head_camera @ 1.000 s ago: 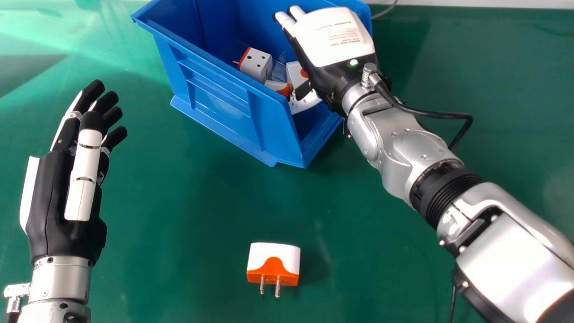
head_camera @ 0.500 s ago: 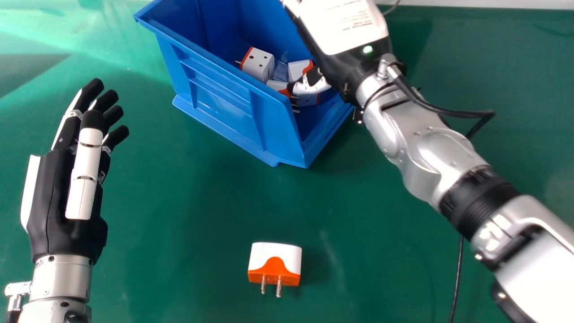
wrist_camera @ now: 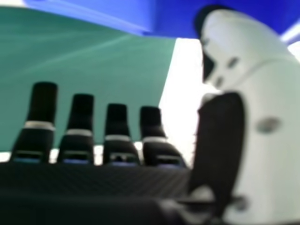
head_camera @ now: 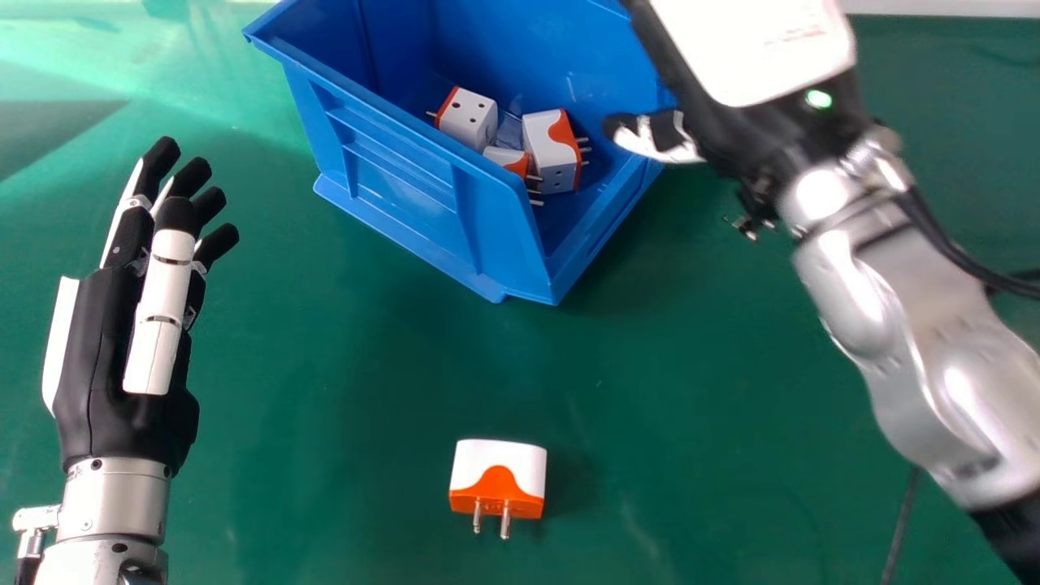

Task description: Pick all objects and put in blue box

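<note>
Adapter [head_camera: 497, 463] on bench [head_camera: 341, 406], three more in blue box [head_camera: 398, 171]

The adapter on the green bench lies in front of the box, well apart from it and nearer the robot. It is white on its far part and orange on its near part, and two metal prongs point toward the robot. Neither hand touches it.

The box stands open at the far side of the bench, turned at an angle. Inside, three more adapters, all white and orange, lie close together on the floor of the box. A cube-like adapter [head_camera: 474, 122] with round holes in one face sits farthest to the left. The large adapter [head_camera: 552, 154] is to its right, with its prongs pointing right. Between them and a little nearer is a partly hidden adapter [head_camera: 504, 156], close beside the large one; the near wall of the box covers part of it.

The right hand [head_camera: 751, 69] is raised at the box's right side, released and carrying nothing. In the head view its thumb [head_camera: 650, 136] overlaps the box's right edge; whether the two touch, I cannot tell. In the right hand view the fingers [wrist_camera: 43, 103] are straight and apart from one another, and the thumb is extended too.

The left hand [head_camera: 118, 349] is at the left of the head view, also released and empty, its fingers straight and pointing away from the robot. It is well apart from the adapter on the bench.
</note>
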Motion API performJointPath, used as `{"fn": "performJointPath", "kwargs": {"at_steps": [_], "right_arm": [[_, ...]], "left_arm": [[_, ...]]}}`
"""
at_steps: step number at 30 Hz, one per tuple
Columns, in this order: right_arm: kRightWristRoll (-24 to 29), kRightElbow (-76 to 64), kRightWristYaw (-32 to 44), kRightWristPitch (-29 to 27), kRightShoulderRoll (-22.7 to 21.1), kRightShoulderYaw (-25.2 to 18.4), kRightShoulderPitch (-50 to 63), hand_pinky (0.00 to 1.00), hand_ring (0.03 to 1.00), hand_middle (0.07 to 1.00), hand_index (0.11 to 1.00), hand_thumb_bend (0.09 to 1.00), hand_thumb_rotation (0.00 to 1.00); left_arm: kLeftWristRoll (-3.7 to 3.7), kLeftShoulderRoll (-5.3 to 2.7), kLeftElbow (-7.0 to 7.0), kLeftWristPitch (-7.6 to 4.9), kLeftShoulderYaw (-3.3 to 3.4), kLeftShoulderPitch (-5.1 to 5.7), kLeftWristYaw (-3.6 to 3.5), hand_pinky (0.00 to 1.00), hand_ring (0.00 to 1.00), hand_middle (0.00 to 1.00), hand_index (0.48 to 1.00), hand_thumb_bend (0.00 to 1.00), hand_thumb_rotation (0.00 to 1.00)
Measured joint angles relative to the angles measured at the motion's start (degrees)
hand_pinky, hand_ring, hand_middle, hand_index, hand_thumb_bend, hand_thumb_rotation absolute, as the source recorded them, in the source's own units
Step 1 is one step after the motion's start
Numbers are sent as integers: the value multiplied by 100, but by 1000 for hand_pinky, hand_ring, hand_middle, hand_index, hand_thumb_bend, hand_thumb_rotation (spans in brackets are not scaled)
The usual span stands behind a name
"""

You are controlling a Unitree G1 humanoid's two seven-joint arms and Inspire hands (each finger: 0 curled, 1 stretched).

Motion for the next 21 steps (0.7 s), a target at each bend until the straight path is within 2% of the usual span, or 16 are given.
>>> {"fn": "performJointPath", "kwargs": {"at_steps": [4, 5, 8, 13, 21], "right_arm": [[114, -1113, 388, -56, -267, -542, 1207, 650, 803, 857, 839, 448, 74], [186, -1313, 436, -89, -270, -661, 1547, 650, 805, 860, 843, 464, 111], [288, -1654, 422, -288, -245, -896, 2482, 644, 800, 859, 843, 489, 141], [296, -1823, -59, -663, 39, -1162, 3695, 620, 769, 836, 833, 554, 299], [222, -2049, -491, -1151, 643, -1186, 4786, 609, 753, 814, 820, 582, 338]], "left_arm": [[-5, -5, -32, 31, -6, 35, -1, 876, 910, 922, 930, 509, 747], [-3, -5, -38, 32, -20, 36, -15, 879, 913, 926, 931, 509, 746], [-3, -2, -57, 29, -35, 74, -66, 884, 917, 930, 933, 513, 745], [-1, -9, -141, 30, -79, 148, -77, 914, 936, 948, 947, 511, 751], [7, -87, -184, 28, -95, 273, -48, 918, 939, 949, 944, 481, 762]]}}
